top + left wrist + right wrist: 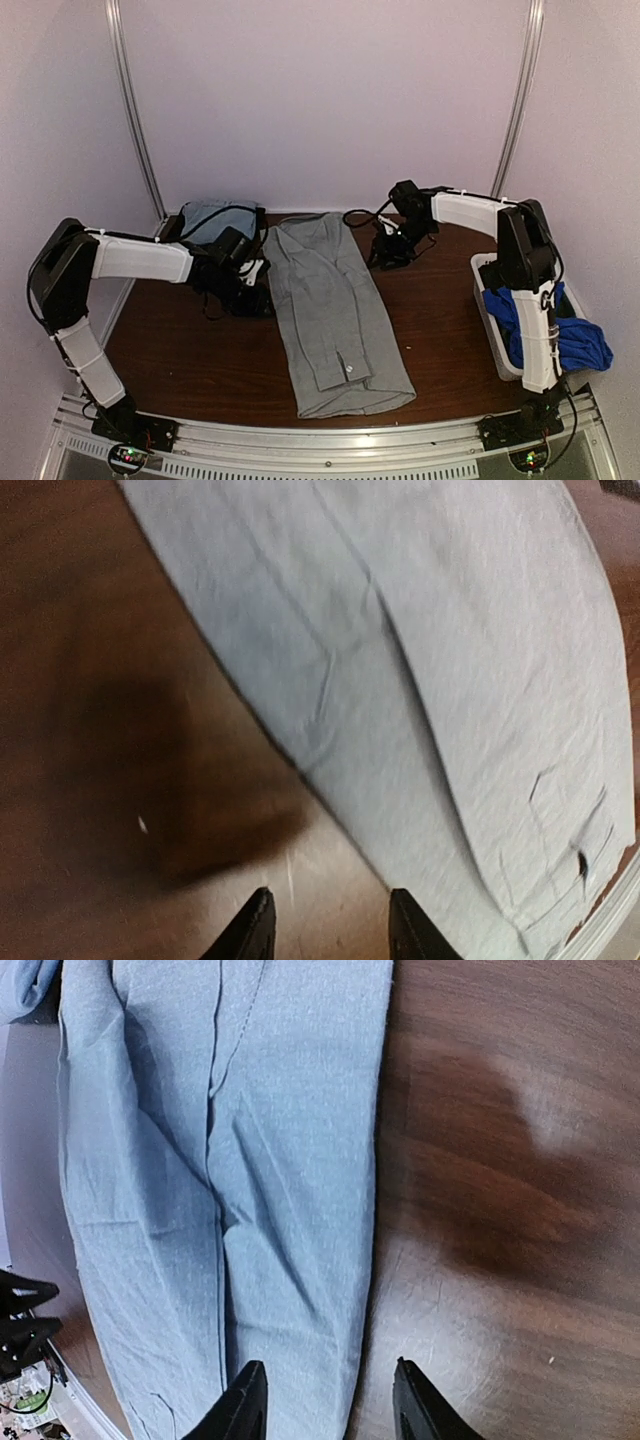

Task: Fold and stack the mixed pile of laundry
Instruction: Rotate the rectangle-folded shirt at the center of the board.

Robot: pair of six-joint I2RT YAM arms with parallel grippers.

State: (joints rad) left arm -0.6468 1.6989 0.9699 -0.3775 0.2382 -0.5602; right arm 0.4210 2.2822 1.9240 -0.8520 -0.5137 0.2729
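A light grey shirt lies stretched out flat down the middle of the brown table, cuff button toward the near edge. My left gripper hangs open just off its left edge; in the left wrist view it is over bare wood, with the cloth just ahead of it. My right gripper is open at the far right edge; in the right wrist view it straddles the cloth's edge. A folded light blue piece rests at the back left.
A white bin stands at the right edge of the table and holds a royal-blue piece. Purple-white walls with metal rails enclose the back and sides. A metal rail runs along the near edge by the arm bases.
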